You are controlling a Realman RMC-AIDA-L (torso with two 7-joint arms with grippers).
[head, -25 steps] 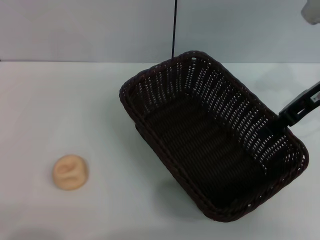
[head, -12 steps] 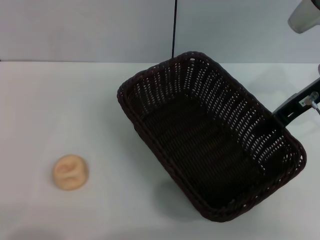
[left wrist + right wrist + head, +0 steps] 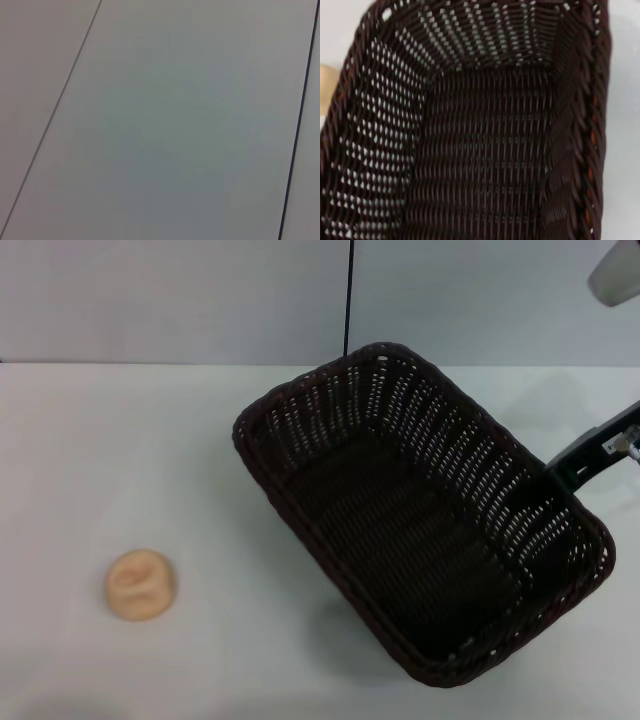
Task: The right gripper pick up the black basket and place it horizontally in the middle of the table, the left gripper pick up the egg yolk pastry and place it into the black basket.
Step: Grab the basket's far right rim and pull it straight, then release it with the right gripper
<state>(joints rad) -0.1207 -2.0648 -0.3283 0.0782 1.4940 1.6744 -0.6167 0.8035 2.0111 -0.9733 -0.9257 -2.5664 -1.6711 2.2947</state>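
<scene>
Right tool [image 3: 592, 453] at black basket [image 3: 420, 515] rim, desk right side; grip state hidden, likely clamped. Basket sits diagonal: slip risks skewed placement. Egg yolk pastry [image 3: 141, 584] near front-left corner. Left tool unseen.

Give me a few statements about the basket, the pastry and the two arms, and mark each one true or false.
1. The egg yolk pastry lies inside the black basket. False: it sits on the table, well apart from the basket, on the robot's left.
2. The basket holds nothing. True: the head and right wrist views show only its bare woven floor.
3. The right gripper is at the basket's right-hand rim. True.
4. The left gripper is reaching for the pastry. False: it appears in no view.
5. The basket lies square to the table's edge. False: it sits at a diagonal.
</scene>
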